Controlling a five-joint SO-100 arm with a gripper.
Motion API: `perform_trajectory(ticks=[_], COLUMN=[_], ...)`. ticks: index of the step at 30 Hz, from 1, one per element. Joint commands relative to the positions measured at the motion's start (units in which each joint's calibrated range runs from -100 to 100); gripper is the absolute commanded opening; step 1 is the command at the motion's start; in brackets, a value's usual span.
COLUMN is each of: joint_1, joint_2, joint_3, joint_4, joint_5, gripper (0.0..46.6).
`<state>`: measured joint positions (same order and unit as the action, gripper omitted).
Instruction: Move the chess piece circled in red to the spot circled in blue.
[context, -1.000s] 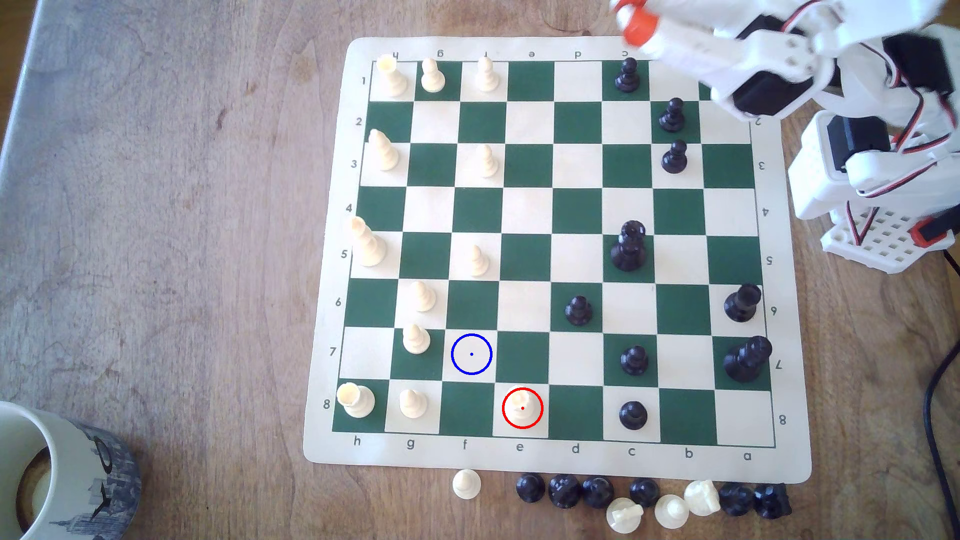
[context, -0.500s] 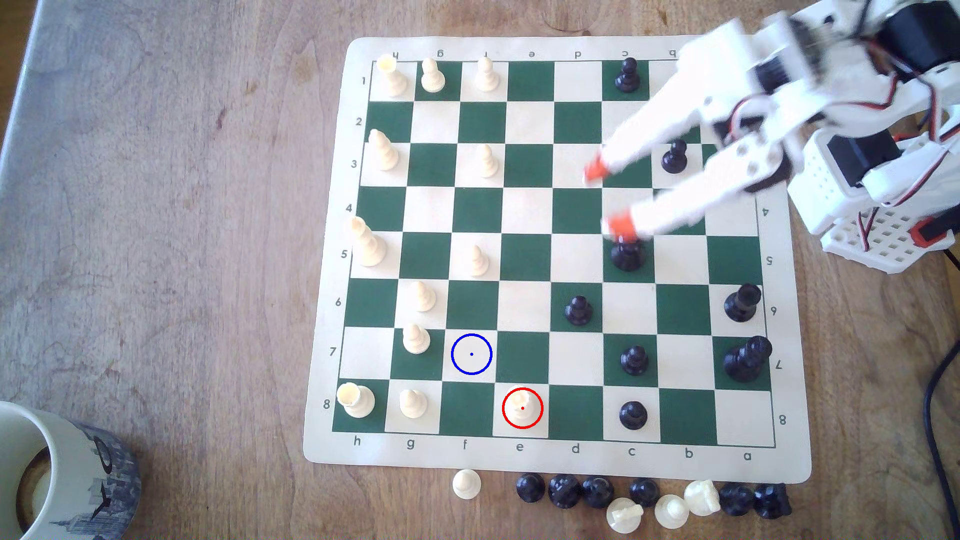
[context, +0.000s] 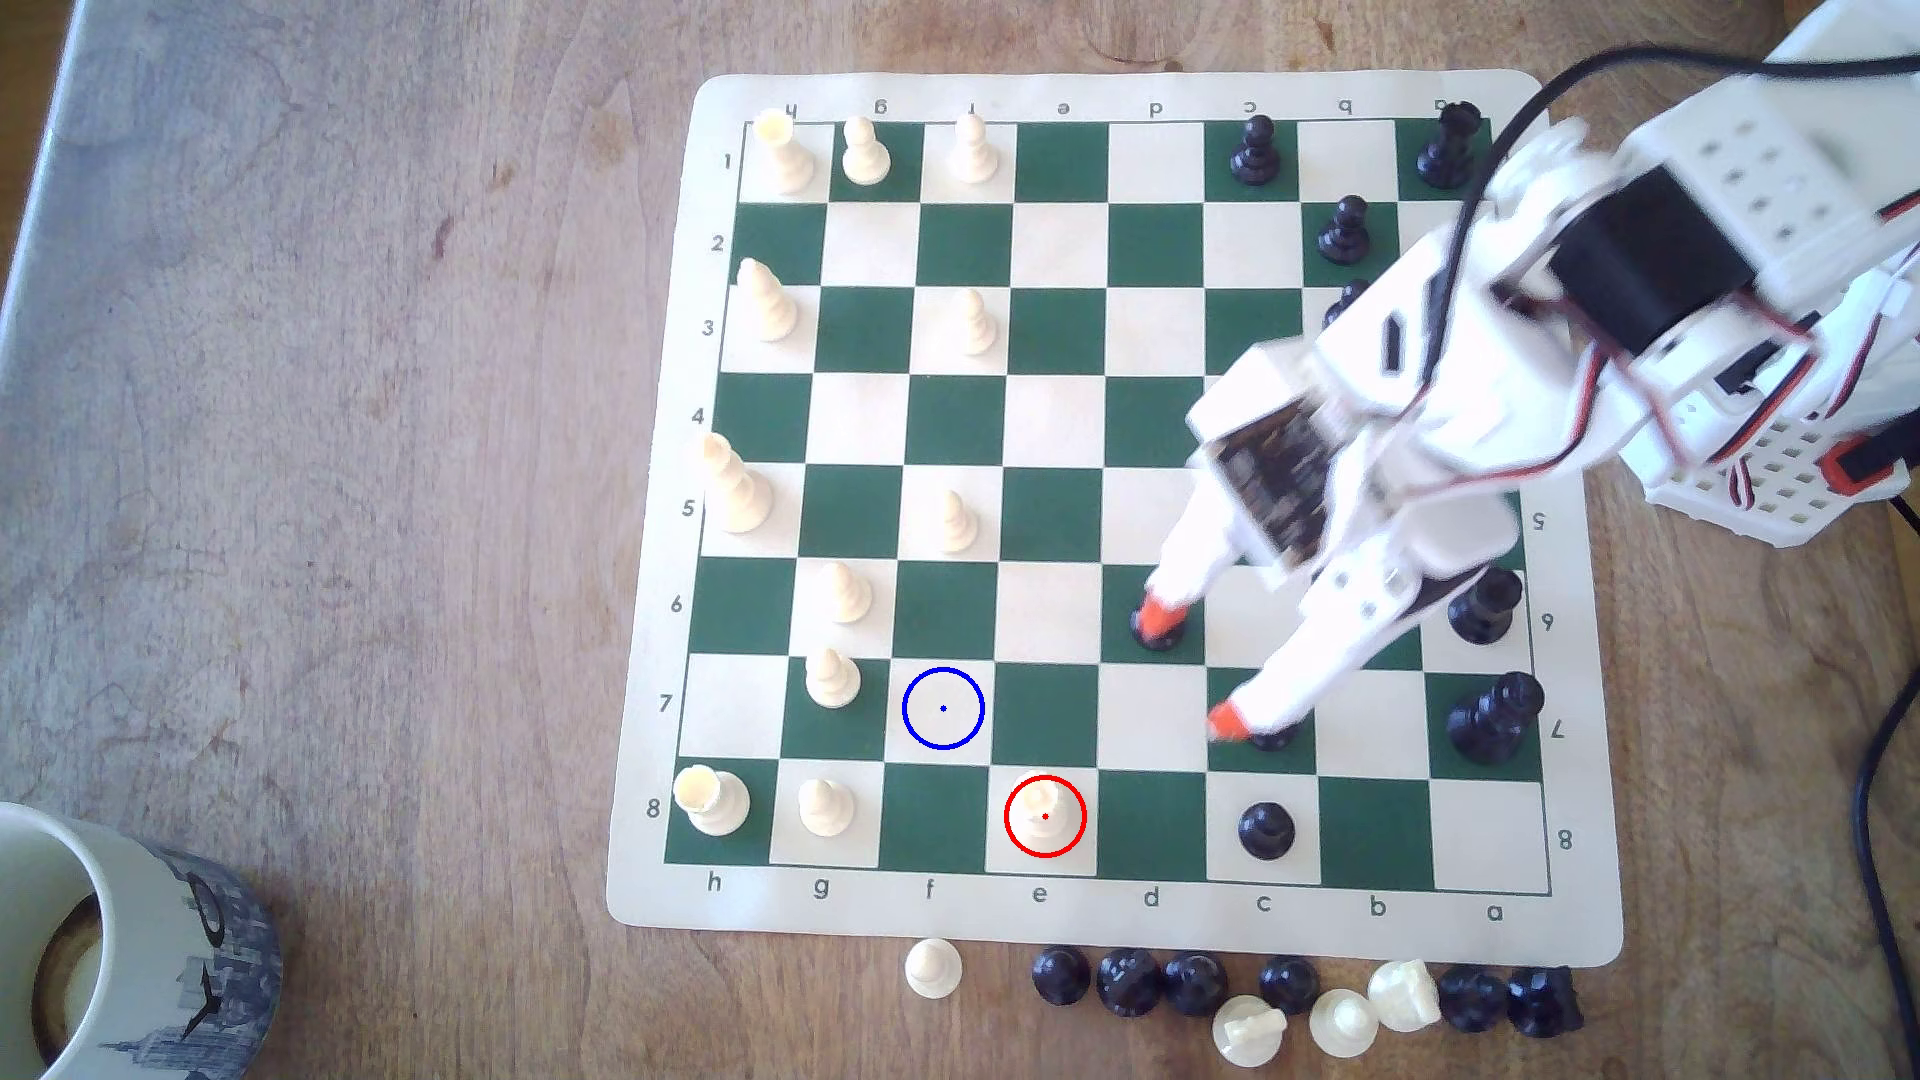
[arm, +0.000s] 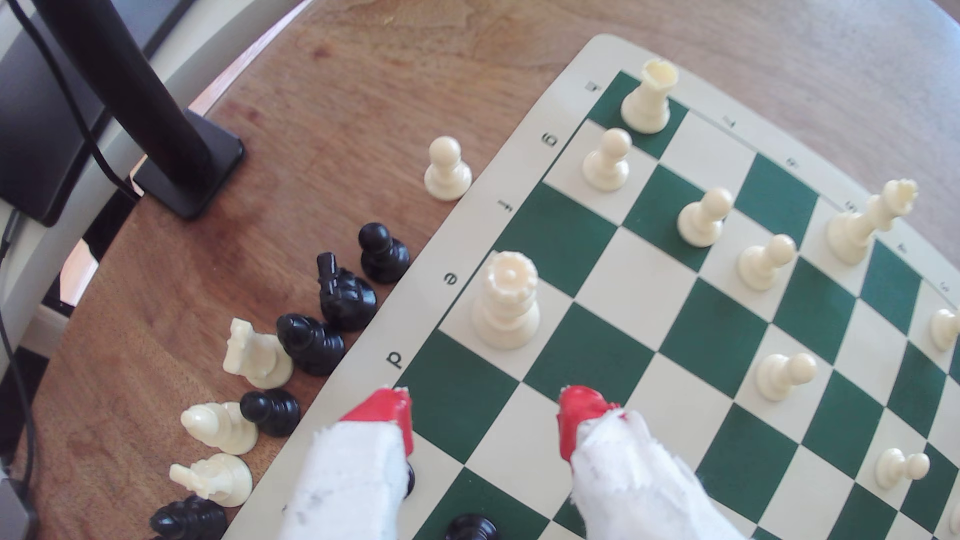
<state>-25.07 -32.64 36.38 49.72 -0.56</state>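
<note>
The chess piece circled in red (context: 1044, 813) stands on the cream e8 square in the board's near row, upright on its wide round base; in the wrist view (arm: 505, 301) its crenellated crown tops a waisted body. I judge it light, stiff moulded plastic, smooth enough to slip if I pinch the flared base, so I'd take it at the narrow waist just under the crown. Its long axis is vertical, crown up, and being round it favours no approach angle.

The spot circled in blue (context: 942, 708) is the cream f7 square, diagonally adjacent at about ten o'clock from the piece in the exterior view, and bare. A cream pawn (context: 831, 677) sits on g7 just beside that square, at its nine o'clock, so I'll want to set down cleanly.

My gripper (context: 1195, 670) hangs over the d and c files at roughly two o'clock from the piece, well apart from it, orange-tipped fingers (arm: 576, 410) spread wide and holding nothing. A black pawn (context: 1267, 830) on c8 stands at three o'clock from the target piece.
</note>
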Motion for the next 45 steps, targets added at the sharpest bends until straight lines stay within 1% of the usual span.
perform_trajectory(ticks=[1,6,18,34,45], joint_1=[-0.5,-0.3,1.6,0.2,-0.3], joint_2=[10.6,19.0,30.2,37.3,40.2], joint_3=[-10.6,-16.4,-24.2,-32.4,-35.8], joint_4=[-1.0,0.1,0.6,1.5,1.5], joint_5=[-0.3,-0.3,0.1,-0.6,-0.7], gripper=[14.8,14.5,15.2,15.7,13.8])
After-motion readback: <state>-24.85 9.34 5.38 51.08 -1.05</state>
